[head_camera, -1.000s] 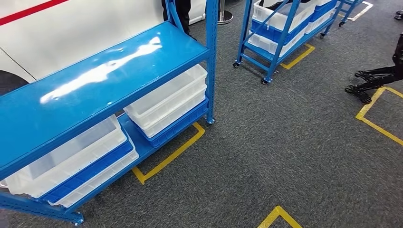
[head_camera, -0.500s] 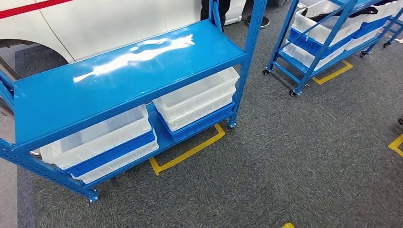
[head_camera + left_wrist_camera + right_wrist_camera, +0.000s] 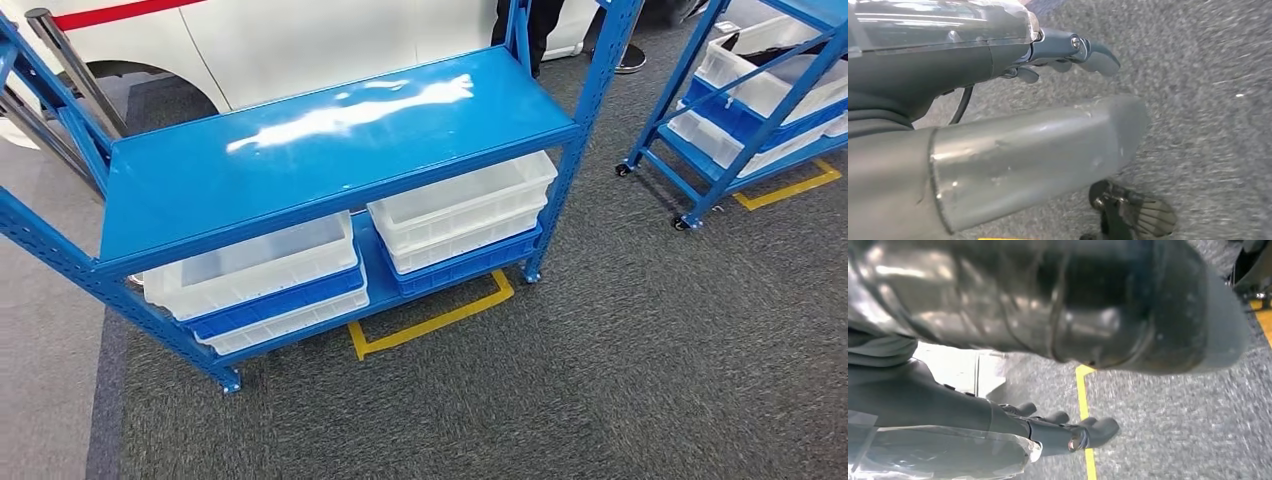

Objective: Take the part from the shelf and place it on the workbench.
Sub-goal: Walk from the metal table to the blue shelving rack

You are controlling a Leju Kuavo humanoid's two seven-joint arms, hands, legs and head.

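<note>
The blue shelf (image 3: pixel 330 150) is standing on grey carpet (image 3: pixel 600 380), its glossy top board bare and reflecting light. Its front right post is sitting beside a yellow floor marking (image 3: pixel 430 322) that is running along the lower front edge. Open carpet is extending in front of the shelf and to its right, up to a second blue rack (image 3: pixel 740 110) on castors; a strip of carpet is separating the two frames. Behind the shelf a white vehicle body (image 3: pixel 300 40) is standing close.

On the lower level two stacks of bins are sitting side by side. The left stack (image 3: pixel 255 285) is showing three bins: clear on top, blue in the middle, clear below. The right stack (image 3: pixel 462 222) is showing two clear bins over one blue. The top clear bins are looking empty; the part cannot be made out anywhere.

The second rack is carrying more white and blue bins; their contents cannot be told.

The left hand (image 3: pixel 1068 52) is hanging over the carpet, fingers loosely curved and apart, holding nothing. The right hand (image 3: pixel 1063 427) is likewise hanging above a yellow line (image 3: pixel 1087 415), fingers apart and gripping nothing.
</note>
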